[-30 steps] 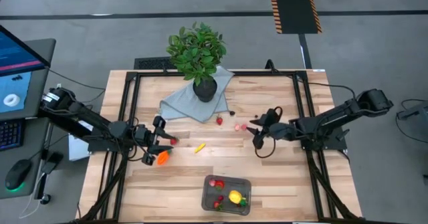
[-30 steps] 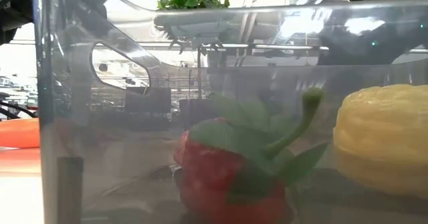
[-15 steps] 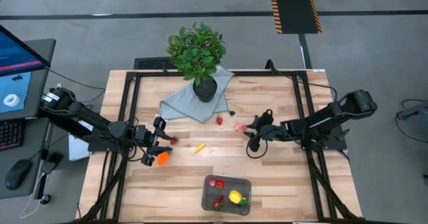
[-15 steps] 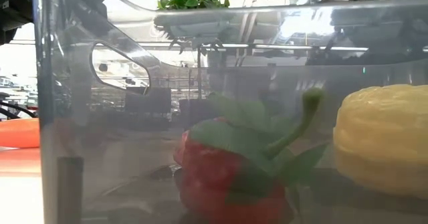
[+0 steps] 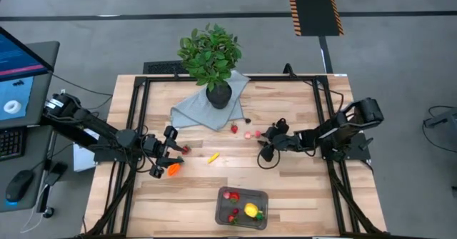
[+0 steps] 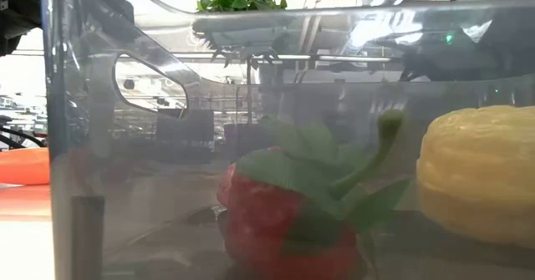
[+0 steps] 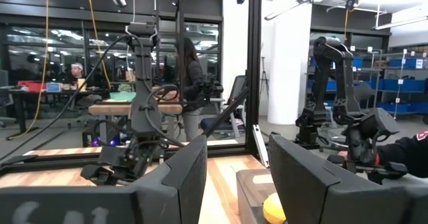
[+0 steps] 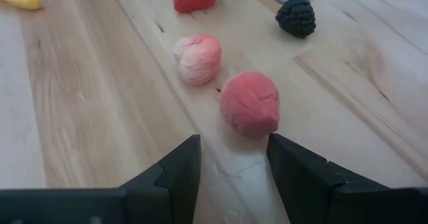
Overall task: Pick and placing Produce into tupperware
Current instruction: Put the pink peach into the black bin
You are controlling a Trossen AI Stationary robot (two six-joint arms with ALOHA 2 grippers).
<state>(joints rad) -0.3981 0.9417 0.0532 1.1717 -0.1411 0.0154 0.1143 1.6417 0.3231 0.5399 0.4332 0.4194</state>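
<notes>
The right hand [image 8: 227,167], fingers spread, sat just short of a pink-red berry [image 8: 249,104] mid-worktop; small, light and round, probably best pinched across its middle.

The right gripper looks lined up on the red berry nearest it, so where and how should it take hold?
Grip the red berry across its round middle, coming straight ahead and low from the right gripper side. It is a small ball on the table; the open fingers already frame it. The pale pink berry sits close beyond, so stop short.
</notes>
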